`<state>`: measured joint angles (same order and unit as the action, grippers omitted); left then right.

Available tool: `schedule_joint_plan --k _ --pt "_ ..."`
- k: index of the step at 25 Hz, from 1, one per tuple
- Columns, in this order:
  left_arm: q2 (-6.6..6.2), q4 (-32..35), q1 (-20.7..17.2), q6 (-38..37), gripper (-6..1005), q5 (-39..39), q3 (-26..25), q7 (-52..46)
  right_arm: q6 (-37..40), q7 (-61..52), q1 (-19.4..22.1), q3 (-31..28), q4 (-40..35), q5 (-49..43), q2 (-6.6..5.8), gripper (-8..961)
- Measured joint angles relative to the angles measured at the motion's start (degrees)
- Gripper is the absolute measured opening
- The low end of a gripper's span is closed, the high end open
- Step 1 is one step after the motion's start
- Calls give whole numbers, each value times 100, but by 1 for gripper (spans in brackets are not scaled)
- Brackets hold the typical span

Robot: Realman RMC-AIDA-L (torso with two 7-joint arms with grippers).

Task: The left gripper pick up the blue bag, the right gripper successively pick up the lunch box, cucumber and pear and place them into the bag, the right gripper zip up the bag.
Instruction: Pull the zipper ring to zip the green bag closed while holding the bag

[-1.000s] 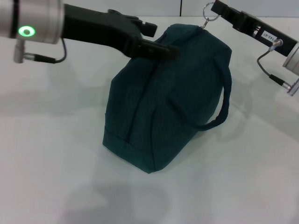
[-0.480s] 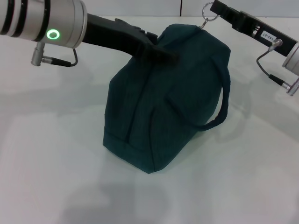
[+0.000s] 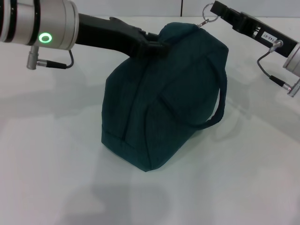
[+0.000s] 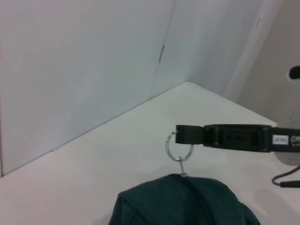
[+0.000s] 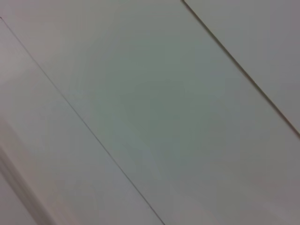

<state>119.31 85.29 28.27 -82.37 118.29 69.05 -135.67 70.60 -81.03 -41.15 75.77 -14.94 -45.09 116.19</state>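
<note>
While pinching the zipper ring (image 3: 209, 18) at one o'clock, right claw (image 3: 216, 8) clamped, risking slipping; left claw (image 3: 157, 47) closing on blue bag (image 3: 159, 103).

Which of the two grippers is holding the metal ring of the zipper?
The right gripper: the ring hangs at its tip. The left gripper is closing on the blue bag.

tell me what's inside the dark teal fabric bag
Nothing inside shows: the dark teal fabric bag is closed, its cloth hiding any contents. The right gripper grips its metal ring zipper pull.
</note>
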Motion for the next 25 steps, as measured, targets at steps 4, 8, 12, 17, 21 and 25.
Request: schedule_joint_plan --k 4,8,12,17,21,25 --pt "0 -53 65 -152 355 21 32 12 -5 -10 2 0 0 -1 0 20" --pt "-2 -105 100 -185 270 24 41 56 -3 -22 2 -1 0 -1 0 20" --pt "-4 -105 100 -229 188 8 43 202 -1 -27 12 0 0 -1 0 21" --pt "-4 -90 87 -273 98 -33 12 261 -102 -27 75 -9 5 0 0 21" --pt "-10 -67 48 -367 85 -217 -75 374 -445 -24 145 -3 47 -7 0 21" --pt "-10 -79 31 -528 68 -497 -330 539 -788 9 165 11 254 -32 0 21"
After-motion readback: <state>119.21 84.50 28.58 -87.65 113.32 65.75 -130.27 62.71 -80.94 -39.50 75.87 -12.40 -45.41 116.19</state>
